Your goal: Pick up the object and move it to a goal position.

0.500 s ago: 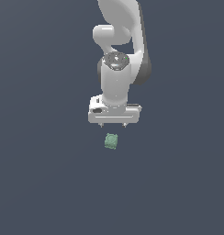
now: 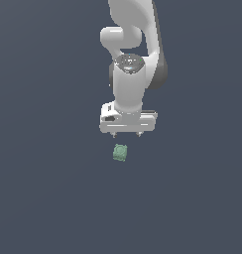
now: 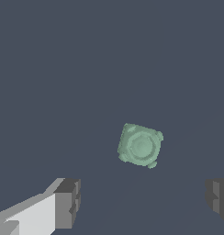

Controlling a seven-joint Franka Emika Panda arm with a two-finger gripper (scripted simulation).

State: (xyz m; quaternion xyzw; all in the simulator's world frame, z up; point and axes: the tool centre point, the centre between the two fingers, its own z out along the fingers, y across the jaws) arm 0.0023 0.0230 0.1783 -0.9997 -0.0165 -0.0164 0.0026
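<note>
**Green block below a spread claw: risks of the approach**

Pale green and roughly cubic, the block [image 2: 120, 153] lies on the dark grey floor [image 2: 48, 198], free and untouched. In the exterior view it sits near the gripper [image 2: 126, 134], at about 7 o'clock from the fingertips, with a clear gap between them. The arm [image 2: 133, 64] hangs above, wrist pointing down.

The claw is released: in the wrist view the two fingers [image 3: 68, 202] stand wide apart with nothing between them, and the block [image 3: 140, 145] appears beyond the line joining them, not yet inside the gap.

Orientation. The block has no real long axis; its sides look about equal. The face bearing the round mark points up toward the wrist camera. Its outline is turned slightly, so its edges lie a little askew to the line between the fingers.

Likely failure modes, as a judgement:
- A straight descent from this offset could land a fingertip on the block's top or beside it, pushing it away instead of straddling it.
- Closing on the skewed sides could make the pads meet corners first, so that the block twists or squirts out.
- No goal marker is visible in either view, so the placing target cannot be checked here.
</note>
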